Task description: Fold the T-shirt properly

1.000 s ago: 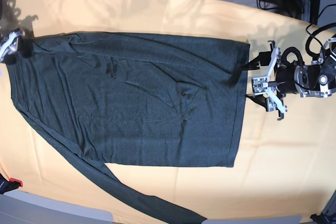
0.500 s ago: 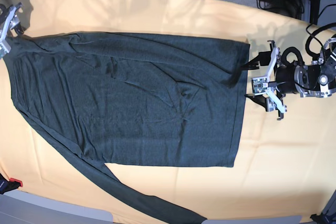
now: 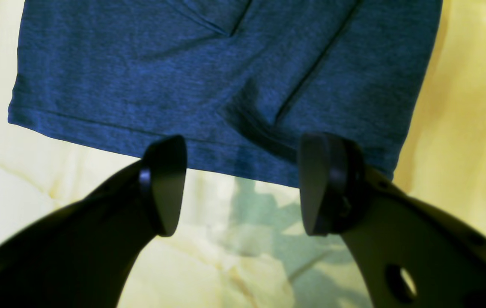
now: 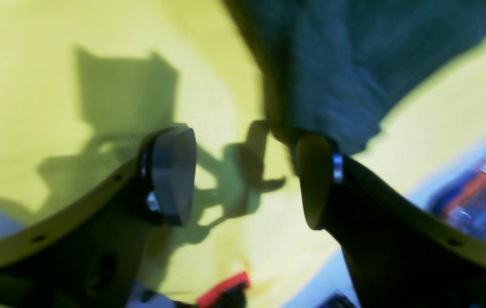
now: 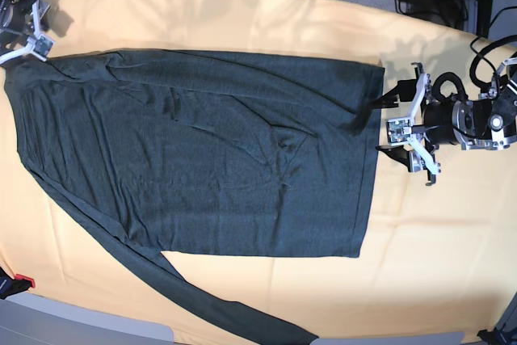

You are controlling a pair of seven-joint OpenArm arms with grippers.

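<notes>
Your biggest risk here is a pinch that catches only the top layer of the T-shirt [image 5: 202, 151]. The body looks doubled over, with creases running toward the hem, so a shallow bite by the left gripper [image 5: 393, 125] would probably peel one layer away and drag the rest out of line. You could also nip the yellow-orange cloth [image 5: 436, 232] under the hem, since the left wrist view shows the finger pads [image 3: 163, 184] poised right at the hem line with bare cloth showing between them. One long sleeve trails off toward the near table edge, and any fold you start before tucking it in will likely pull it askew or let it hang over the side.

The left gripper sits just beside the hem on the base view's right, jaws spread wide and holding nothing; the pads are well above the fabric, not touching it. The right gripper [image 5: 24, 26] is at the far left corner of the base view, close to the shoulder end of the garment, also spread apart and empty. In its own blurred view one pad [image 4: 315, 188] appears to overlap the edge of the dark fabric, with the other over bare cloth. The garment itself lies flat across the middle of the table, well apart from the cable clutter at the far edge
</notes>
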